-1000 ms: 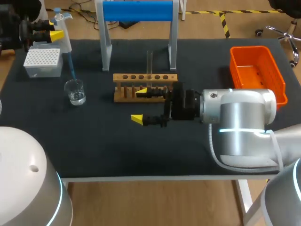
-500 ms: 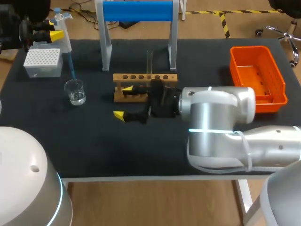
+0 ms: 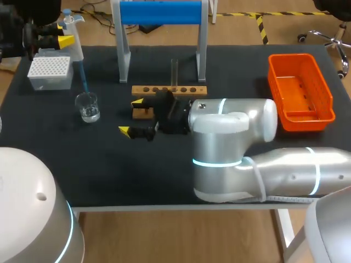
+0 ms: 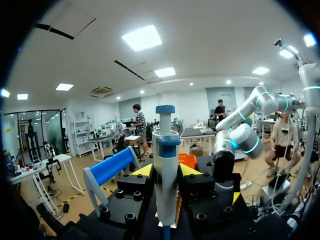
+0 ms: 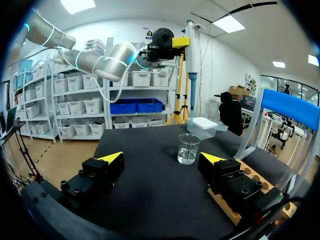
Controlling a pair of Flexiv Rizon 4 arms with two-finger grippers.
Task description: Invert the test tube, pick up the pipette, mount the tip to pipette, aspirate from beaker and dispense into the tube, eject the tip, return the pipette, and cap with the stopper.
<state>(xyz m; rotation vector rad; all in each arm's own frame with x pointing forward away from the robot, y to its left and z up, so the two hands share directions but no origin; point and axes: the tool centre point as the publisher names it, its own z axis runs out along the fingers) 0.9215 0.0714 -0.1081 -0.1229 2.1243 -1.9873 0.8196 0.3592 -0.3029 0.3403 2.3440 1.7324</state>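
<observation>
Pipette work looked midway. At far left, our left gripper point(image 3: 61, 34) clasped the white-and-blue pipette point(image 3: 74, 39), its blue tip point(image 3: 83, 76) mounted, just above the clear glass beaker point(image 3: 88, 106) of liquid, beside the white tip box point(image 3: 50, 72). Our right gripper point(image 3: 131, 116) hung wide open by the wooden tube rack point(image 3: 186, 90), where the clear test tube point(image 3: 174, 71) stood upright. We judged aspirating, dispensing, ejecting, returning and capping were left to do.

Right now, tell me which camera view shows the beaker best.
The right wrist view: the beaker stands unobstructed ahead of the open right gripper, side-on and close. The head view shows it smaller, from above. The left wrist view misses it.
</observation>
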